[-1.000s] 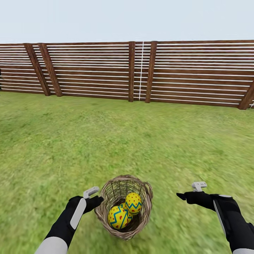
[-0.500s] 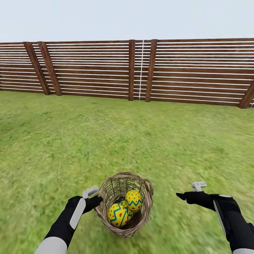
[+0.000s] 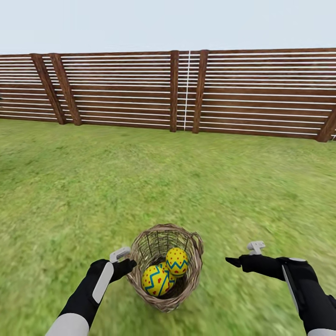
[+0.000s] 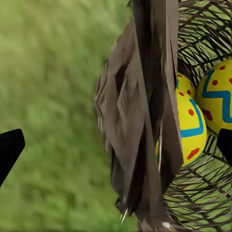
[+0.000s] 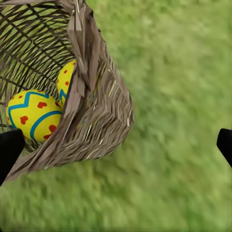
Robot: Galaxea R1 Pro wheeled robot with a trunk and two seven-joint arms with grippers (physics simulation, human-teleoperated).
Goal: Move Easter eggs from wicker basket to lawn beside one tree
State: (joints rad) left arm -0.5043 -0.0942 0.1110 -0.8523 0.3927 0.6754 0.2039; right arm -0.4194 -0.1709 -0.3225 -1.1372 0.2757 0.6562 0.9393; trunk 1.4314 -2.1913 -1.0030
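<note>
The brown wicker basket (image 3: 164, 298) sits tilted on the lawn (image 3: 140, 186) right in front of me. Inside lie yellow Easter eggs with red dots and blue zigzags: one egg (image 3: 177, 261) rests higher and one egg (image 3: 156, 281) lower, with a sliver of a third between them. My left gripper (image 3: 128, 262) is open at the basket's left rim. In the left wrist view its fingertips (image 4: 9, 150) straddle the basket wall (image 4: 140, 121), with the eggs (image 4: 191, 125) just inside. My right gripper (image 3: 233, 261) hangs open over the grass to the basket's right, apart from it.
A brown horizontal-slat fence (image 3: 116, 93) closes off the far side of the lawn. Open grass stretches between it and the basket on all sides. In the right wrist view the basket (image 5: 92, 111) lies beside bare grass.
My right gripper has moved left, closer to the basket. The view has shifted slightly, and the basket now sits a little higher in it. My left gripper stays at the rim.
</note>
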